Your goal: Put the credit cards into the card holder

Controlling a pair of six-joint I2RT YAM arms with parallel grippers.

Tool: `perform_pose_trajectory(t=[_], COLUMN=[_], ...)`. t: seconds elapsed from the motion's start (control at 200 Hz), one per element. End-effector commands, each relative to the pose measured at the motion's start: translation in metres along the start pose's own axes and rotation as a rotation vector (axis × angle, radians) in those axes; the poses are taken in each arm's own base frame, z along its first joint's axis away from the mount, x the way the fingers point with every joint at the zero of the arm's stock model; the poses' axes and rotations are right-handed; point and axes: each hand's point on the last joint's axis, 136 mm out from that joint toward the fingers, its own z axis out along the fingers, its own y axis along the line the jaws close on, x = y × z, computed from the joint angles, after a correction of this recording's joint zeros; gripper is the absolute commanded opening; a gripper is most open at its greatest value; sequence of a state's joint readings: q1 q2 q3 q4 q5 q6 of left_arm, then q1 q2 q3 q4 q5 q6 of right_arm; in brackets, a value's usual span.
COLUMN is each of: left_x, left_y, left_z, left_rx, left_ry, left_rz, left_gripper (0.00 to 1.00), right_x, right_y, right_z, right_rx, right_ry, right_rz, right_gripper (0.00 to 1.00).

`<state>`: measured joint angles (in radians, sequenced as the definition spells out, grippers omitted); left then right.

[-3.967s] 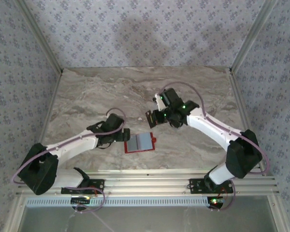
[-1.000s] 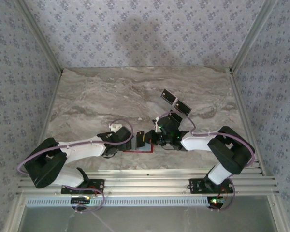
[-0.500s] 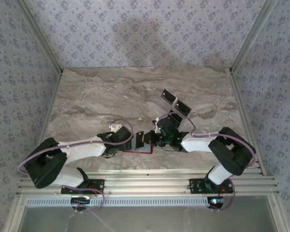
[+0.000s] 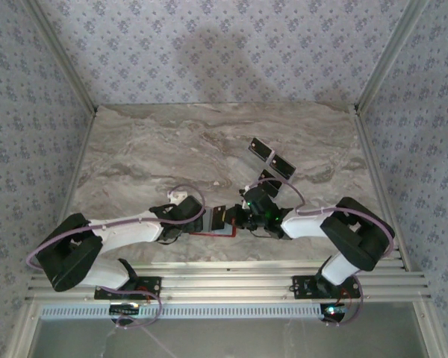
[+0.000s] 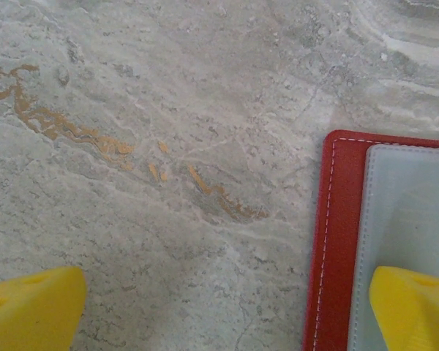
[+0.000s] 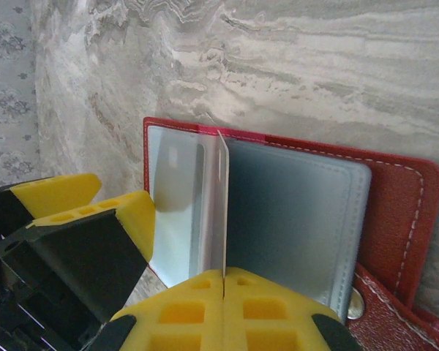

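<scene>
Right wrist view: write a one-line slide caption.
Shut right gripper pinches a credit card edge-on at the open red card holder.

Card holder (image 5: 338, 241) runs past the right edge.

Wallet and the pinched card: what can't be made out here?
- Card face colour: right wrist view shows it edge-on in the shut right gripper.
- Whether its far edge has entered a sleeve: too fine, right wrist view.
- Wallet, left wrist view: cut off by right and bottom edges.
- Wallet, top view: mostly covered by the left gripper and right gripper.
</scene>
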<state>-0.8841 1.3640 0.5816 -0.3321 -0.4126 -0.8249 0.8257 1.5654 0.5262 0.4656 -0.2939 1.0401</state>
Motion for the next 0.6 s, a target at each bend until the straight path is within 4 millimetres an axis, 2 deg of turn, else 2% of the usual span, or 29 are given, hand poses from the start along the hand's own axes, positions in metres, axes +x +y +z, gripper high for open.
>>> perform_pose_trajectory(t=[0.0,0.39,0.595], left_x=[0.018,0.018,0.018], left_y=[0.017,0.018,0.018], left_z=[0.002,0.002,0.002], left_rx=[-0.057,-0.058,-0.058], left_ry=[0.046,0.044,0.045], left_rz=[0.038,0.039,0.038], left_gripper=[1.0,1.0,1.0], right_x=[0.0,-0.006,-0.006], right_y=[-0.002,0.015,0.018], right_z=[0.002,-0.016,-0.014], right_rx=[0.006,-0.021,-0.023], right_ry=[-0.018,-0.069,-0.071], right_rz=[0.014,-0.017,-0.021], right_gripper=[0.0,0.0,0.0])
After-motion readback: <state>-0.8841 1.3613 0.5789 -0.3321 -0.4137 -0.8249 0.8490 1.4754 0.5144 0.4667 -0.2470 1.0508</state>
